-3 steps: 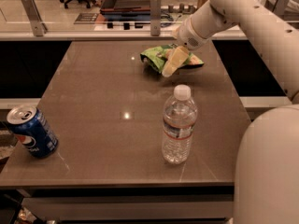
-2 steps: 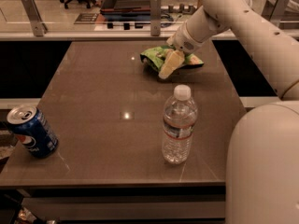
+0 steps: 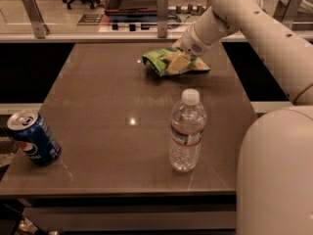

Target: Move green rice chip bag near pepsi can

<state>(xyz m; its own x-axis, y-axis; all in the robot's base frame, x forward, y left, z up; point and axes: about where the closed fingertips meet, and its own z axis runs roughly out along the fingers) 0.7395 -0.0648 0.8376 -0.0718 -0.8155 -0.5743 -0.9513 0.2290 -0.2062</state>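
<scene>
A brown tabletop (image 3: 112, 97) is seen from above its near edge. A green rice chip bag (image 3: 155, 61) is laid flat close to the far edge, right of the middle; it is crinkled, light green with white patches, and its length is stretched left to right. The tool (image 3: 177, 63) is set down on the middle of the bag, touching it; whether the bag is grasped or the tool is released cannot be told from this view. The tool is carried by a white robot arm (image 3: 244, 13), which is reached in from the far right corner and slanted down to the left. A rounded white part of the robot's body (image 3: 279, 175) is seen beyond the near right corner.

A pepsi can (image 3: 34, 138) is placed at the near left corner, just beside the left edge; it is blue with a silver top and a round logo, and is seen leaning slightly leftward. The can and the bag are well apart, at nearly opposite corners.

A clear plastic water bottle (image 3: 187, 131) with a white cap is stood upright right of the middle, toward the near edge, between the bag and that edge; it is touched by nothing. Behind the far edge a glass barrier with metal posts (image 3: 163, 11) is seen.
</scene>
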